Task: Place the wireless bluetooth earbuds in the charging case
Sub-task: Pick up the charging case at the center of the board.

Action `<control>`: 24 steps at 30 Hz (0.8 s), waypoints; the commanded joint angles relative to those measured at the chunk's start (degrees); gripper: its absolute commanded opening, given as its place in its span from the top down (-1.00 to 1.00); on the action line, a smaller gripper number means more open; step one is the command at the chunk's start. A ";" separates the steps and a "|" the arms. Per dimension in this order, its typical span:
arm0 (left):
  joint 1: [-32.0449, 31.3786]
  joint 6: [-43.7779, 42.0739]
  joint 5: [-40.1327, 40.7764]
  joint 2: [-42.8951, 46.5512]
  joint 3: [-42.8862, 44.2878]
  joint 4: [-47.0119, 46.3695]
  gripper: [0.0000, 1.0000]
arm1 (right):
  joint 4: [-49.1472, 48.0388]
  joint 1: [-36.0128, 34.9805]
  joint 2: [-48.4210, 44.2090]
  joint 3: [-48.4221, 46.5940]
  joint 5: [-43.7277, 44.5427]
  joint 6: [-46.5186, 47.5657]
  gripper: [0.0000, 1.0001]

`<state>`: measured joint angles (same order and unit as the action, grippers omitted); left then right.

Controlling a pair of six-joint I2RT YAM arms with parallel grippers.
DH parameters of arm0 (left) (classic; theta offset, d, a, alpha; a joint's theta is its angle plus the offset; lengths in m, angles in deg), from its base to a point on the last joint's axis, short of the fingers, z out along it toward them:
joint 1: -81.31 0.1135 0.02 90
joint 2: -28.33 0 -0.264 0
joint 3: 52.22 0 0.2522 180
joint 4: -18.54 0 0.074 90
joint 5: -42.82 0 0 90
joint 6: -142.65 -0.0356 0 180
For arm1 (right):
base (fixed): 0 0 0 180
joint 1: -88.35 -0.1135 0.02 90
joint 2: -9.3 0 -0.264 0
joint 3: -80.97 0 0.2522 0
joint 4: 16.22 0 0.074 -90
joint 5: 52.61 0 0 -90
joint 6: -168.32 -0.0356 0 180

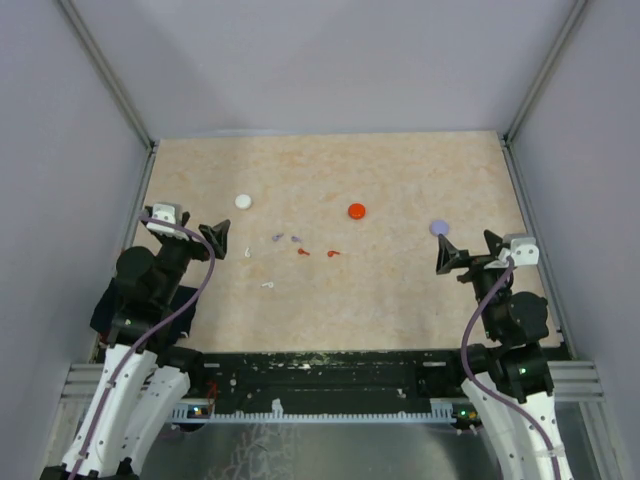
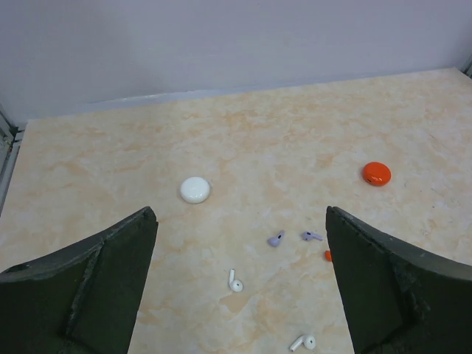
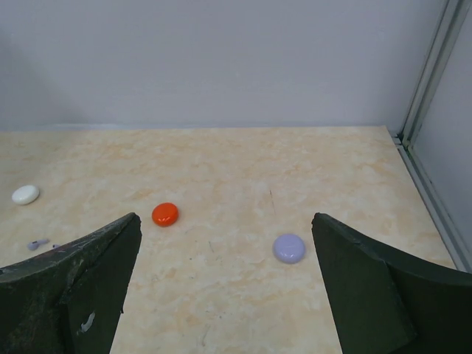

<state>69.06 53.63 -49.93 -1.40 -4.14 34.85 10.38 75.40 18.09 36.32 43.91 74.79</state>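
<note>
Three round charging cases lie shut on the table: white (image 1: 243,201), red (image 1: 357,211) and purple (image 1: 438,228). Between them lie the earbuds: two white (image 1: 247,252) (image 1: 268,285), two purple (image 1: 278,238) (image 1: 296,239) and two red (image 1: 303,252) (image 1: 333,254). My left gripper (image 1: 200,235) hovers open near the left edge. In its wrist view the white earbuds (image 2: 235,282) and purple earbuds (image 2: 276,239) lie ahead between the fingers. My right gripper (image 1: 470,250) hovers open at the right, with the purple case (image 3: 289,248) just ahead of it. Neither gripper holds anything.
Grey walls with metal corner posts (image 1: 110,85) close the table on three sides. The right wall's rail (image 3: 428,184) runs close beside the right gripper. The arm bases and a toothed black rail (image 1: 320,408) line the near edge.
</note>
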 commanded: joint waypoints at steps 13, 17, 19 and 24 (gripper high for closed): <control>-0.42 -0.97 -1.01 -5.20 0.29 -0.94 -0.99 | -4.36 0.24 -1.37 -0.23 0.21 0.26 -0.97; -0.32 -0.55 -0.63 -9.41 3.35 2.46 -0.99 | -4.52 0.24 -0.89 0.11 -0.48 -0.16 -0.97; -0.32 -0.60 -0.15 -13.21 6.28 6.63 -1.00 | -4.38 0.15 -1.09 0.15 -0.62 -0.50 -0.97; -0.32 1.00 3.96 -24.44 12.07 10.65 -0.97 | -4.52 -0.68 -2.40 0.64 0.59 -0.73 -0.97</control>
<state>69.01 53.19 -49.20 -20.27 3.51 41.23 9.10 75.34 16.80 36.49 44.18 74.66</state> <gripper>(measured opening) 0.987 0.982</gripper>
